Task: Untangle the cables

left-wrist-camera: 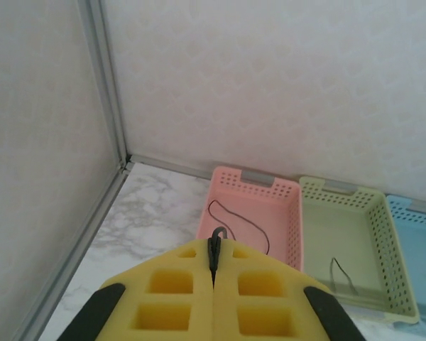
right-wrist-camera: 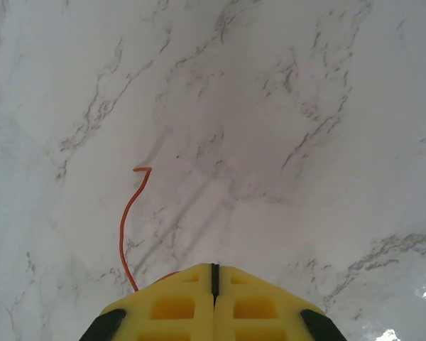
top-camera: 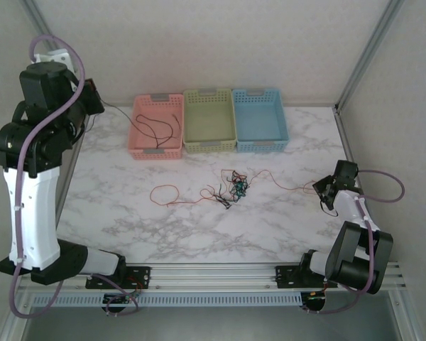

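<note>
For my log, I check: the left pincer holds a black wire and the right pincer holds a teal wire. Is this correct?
Not quite: the right pincer holds a red-orange wire, not teal, as the right wrist view shows. The rest stands.

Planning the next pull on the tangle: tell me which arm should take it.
Right. The right pincer is shut on the red-orange cable that runs to the tangle. The left pincer is raised beside the pink basket, shut on a black cable.
</note>
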Controlling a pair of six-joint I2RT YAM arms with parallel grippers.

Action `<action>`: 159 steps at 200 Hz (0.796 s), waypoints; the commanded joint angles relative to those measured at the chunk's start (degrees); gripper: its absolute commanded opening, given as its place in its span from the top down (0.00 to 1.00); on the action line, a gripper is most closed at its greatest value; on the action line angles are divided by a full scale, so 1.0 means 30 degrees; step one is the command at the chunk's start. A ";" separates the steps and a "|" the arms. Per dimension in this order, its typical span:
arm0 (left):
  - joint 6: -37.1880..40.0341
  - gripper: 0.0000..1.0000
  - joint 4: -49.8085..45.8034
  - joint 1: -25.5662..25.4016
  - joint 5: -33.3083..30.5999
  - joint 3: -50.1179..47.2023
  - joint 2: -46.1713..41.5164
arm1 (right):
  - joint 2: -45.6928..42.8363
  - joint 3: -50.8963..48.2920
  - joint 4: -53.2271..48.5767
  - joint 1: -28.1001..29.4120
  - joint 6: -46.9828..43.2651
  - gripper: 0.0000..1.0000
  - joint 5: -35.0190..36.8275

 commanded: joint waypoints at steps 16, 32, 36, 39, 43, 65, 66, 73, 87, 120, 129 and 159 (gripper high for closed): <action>0.0250 1.00 0.0997 0.0123 0.0533 0.2210 0.2356 | 0.0210 -0.0400 0.0494 0.0241 -0.0218 1.00 -0.0363; 0.0766 1.00 0.1128 0.0123 0.0519 0.3141 0.3554 | 0.0434 -0.0407 0.0680 0.0267 -0.0159 1.00 -0.0776; 0.0853 1.00 0.0991 0.0123 0.0387 0.3487 0.3905 | 0.0486 -0.0400 0.0688 0.0279 -0.0158 1.00 -0.0928; 0.0953 1.00 0.0910 0.0123 0.0298 0.3771 0.4177 | 0.0480 -0.0374 0.0689 0.0277 -0.0178 1.00 -0.1019; 0.1086 1.00 0.0800 0.0123 0.0245 0.4074 0.4469 | 0.0483 -0.0348 0.0685 0.0281 -0.0179 1.00 -0.1084; 0.1059 1.00 0.0902 0.0424 0.0435 0.4877 0.5704 | 0.0399 -0.0356 0.0625 0.0266 -0.0247 1.00 -0.1095; 0.1051 1.00 0.0942 0.0435 0.0484 0.4895 0.5734 | 0.0393 -0.0348 0.0628 0.0274 -0.0247 1.00 -0.1103; 0.0973 1.00 0.1098 0.0514 0.0688 0.4907 0.5998 | 0.0341 -0.0298 0.0551 0.0332 -0.0333 1.00 -0.1064; 0.0809 1.00 0.1125 0.0562 0.0678 0.5193 0.6528 | 0.0181 -0.0224 0.0371 0.0505 -0.0505 1.00 -0.1071; 0.0822 1.00 0.1707 0.0676 0.0451 0.5764 0.7491 | -0.0058 -0.0238 0.0161 0.0934 -0.0912 1.00 -0.0955; 0.0836 1.00 0.1768 0.0730 0.0390 0.6080 0.7807 | -0.0033 -0.0253 0.0161 0.0956 -0.0918 1.00 -0.0991; 0.0794 1.00 0.2063 0.0942 0.0396 0.6808 0.8750 | 0.0150 -0.0139 0.0132 0.1013 -0.0994 1.00 -0.1173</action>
